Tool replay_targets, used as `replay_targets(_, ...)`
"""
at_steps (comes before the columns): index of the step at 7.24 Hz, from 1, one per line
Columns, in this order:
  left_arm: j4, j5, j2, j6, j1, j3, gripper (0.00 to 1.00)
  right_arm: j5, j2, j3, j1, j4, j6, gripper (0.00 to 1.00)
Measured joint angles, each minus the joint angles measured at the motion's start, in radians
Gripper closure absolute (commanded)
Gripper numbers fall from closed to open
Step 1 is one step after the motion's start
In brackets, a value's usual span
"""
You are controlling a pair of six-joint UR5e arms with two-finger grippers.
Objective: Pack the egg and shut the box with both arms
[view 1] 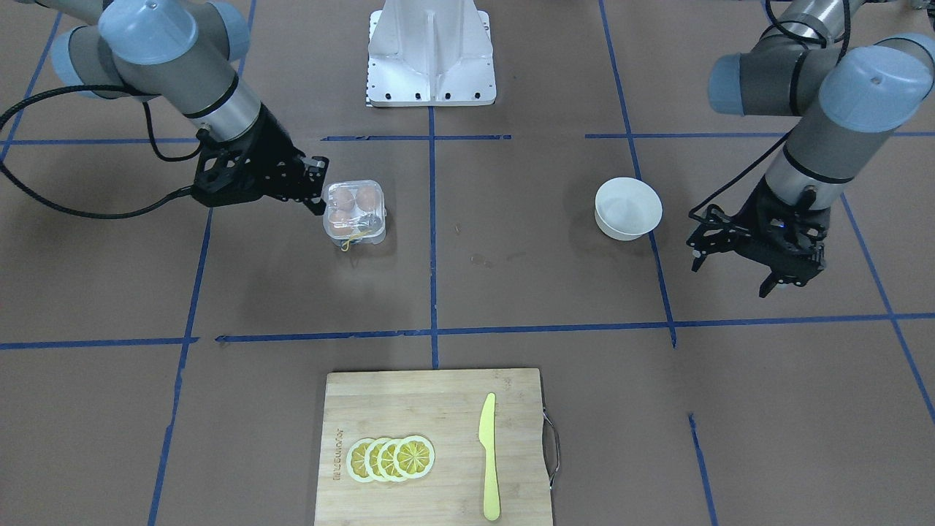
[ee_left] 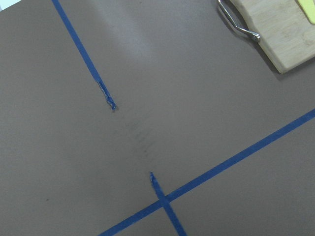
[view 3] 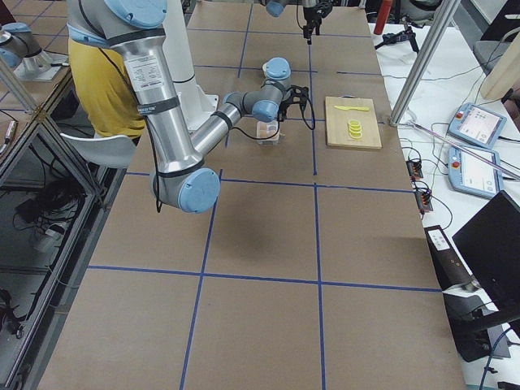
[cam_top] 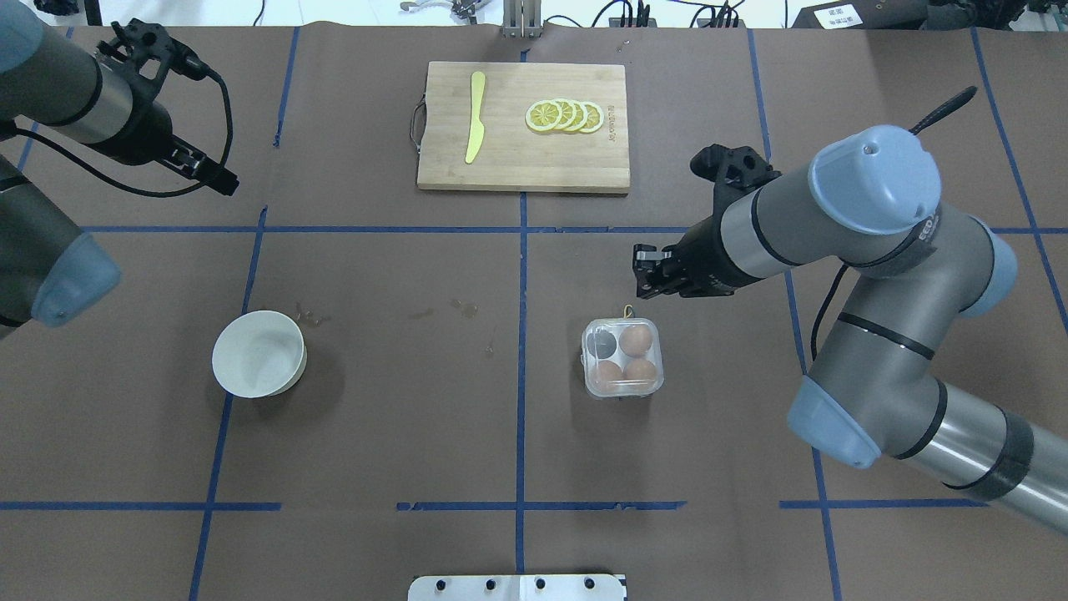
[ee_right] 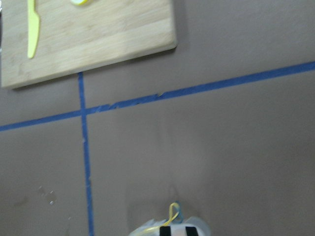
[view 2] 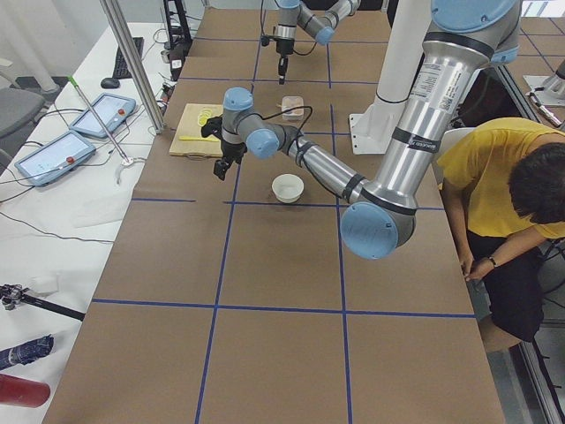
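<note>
The clear box (cam_top: pixel 623 359) sits on the brown table with its lid down. Three brown eggs lie inside, one of them at the far right cell (cam_top: pixel 636 340); the fourth cell looks dark. The box also shows in the front view (view 1: pixel 354 212), and its yellow string (ee_right: pixel 172 216) shows at the bottom of the right wrist view. My right gripper (cam_top: pixel 641 271) hovers just beyond the box, close to it, all but shut and empty; in the front view (view 1: pixel 320 186) it is at the box's edge. My left gripper (view 1: pixel 730 277) is open and empty, far off past the bowl.
A white bowl (cam_top: pixel 257 355) stands empty on my left side. A wooden cutting board (cam_top: pixel 517 163) at the far edge carries a yellow knife (cam_top: pixel 476 117) and lemon slices (cam_top: pixel 566 115). The white pedestal (view 1: pixel 431 51) is at my base. A person (view 2: pixel 503 203) sits beside the table.
</note>
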Motion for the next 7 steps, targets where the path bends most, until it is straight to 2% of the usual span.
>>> replay_targets(2,-0.001,-0.023,0.075,0.099,-0.104,0.003,0.00,0.036,-0.077,-0.051,0.124,-0.009,-0.193,0.00)
replay_targets(5,-0.001,-0.136,0.194,0.316,-0.327,0.027,0.00,0.232,-0.182,-0.179,0.400,-0.024,-0.594,0.00)
replay_targets(7,0.000,-0.189,0.286,0.379,-0.426,0.006,0.00,0.314,-0.283,-0.203,0.549,-0.039,-0.836,0.00)
